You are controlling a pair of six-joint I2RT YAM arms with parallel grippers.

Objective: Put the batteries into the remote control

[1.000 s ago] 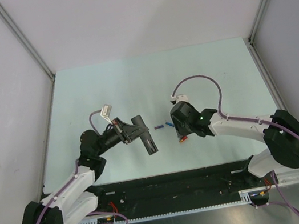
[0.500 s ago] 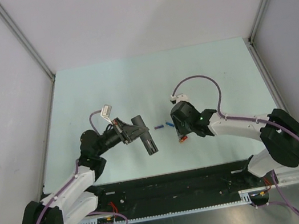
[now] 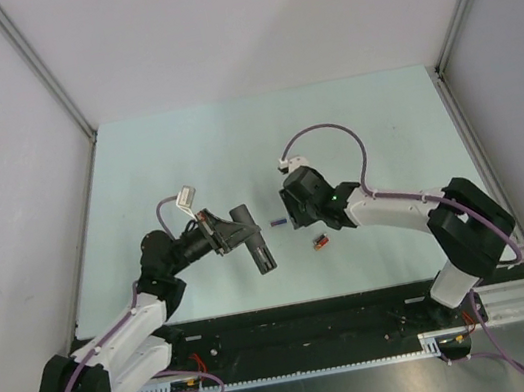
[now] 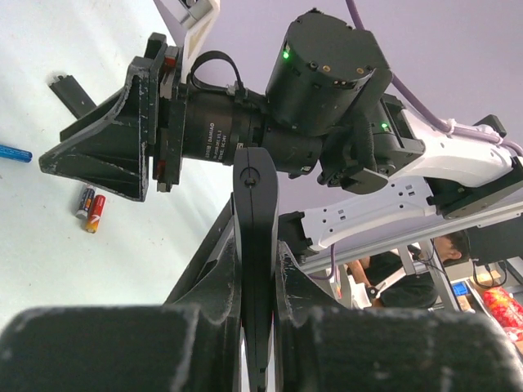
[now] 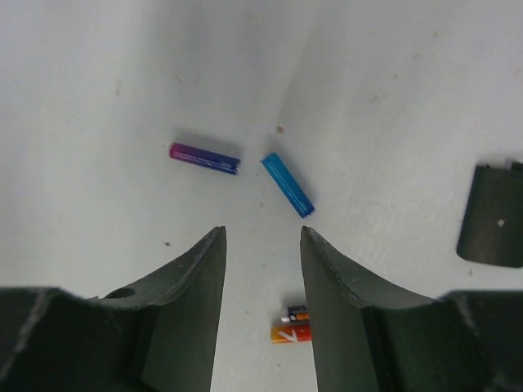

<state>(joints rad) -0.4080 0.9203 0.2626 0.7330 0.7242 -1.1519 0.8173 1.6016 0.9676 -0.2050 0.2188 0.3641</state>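
Observation:
My left gripper [image 3: 234, 229] is shut on the black remote control [image 3: 260, 250], which it holds off the table; in the left wrist view the remote [image 4: 255, 220] stands edge-on between the fingers. My right gripper [image 5: 261, 237] hangs open over the table with nothing between its fingers. Just ahead of them lie a blue battery [image 5: 287, 184] and a purple-blue one [image 5: 204, 158]. A red-orange battery [image 5: 291, 333] lies on the table between the fingers, with a small darker one touching it. From above, the red-orange battery [image 3: 320, 243] lies just near of the right gripper [image 3: 293, 214].
A flat black cover piece [image 5: 493, 216] lies on the table right of the blue battery, also in the left wrist view as the cover [image 4: 73, 94]. The pale table [image 3: 383, 134] has grey walls on three sides and a black rail [image 3: 306, 330] at its near edge.
The right arm has swung left and farther out, so its gripper now stands near the blue batteries. The red-orange battery now lies uncovered. The left arm and remote have not moved.

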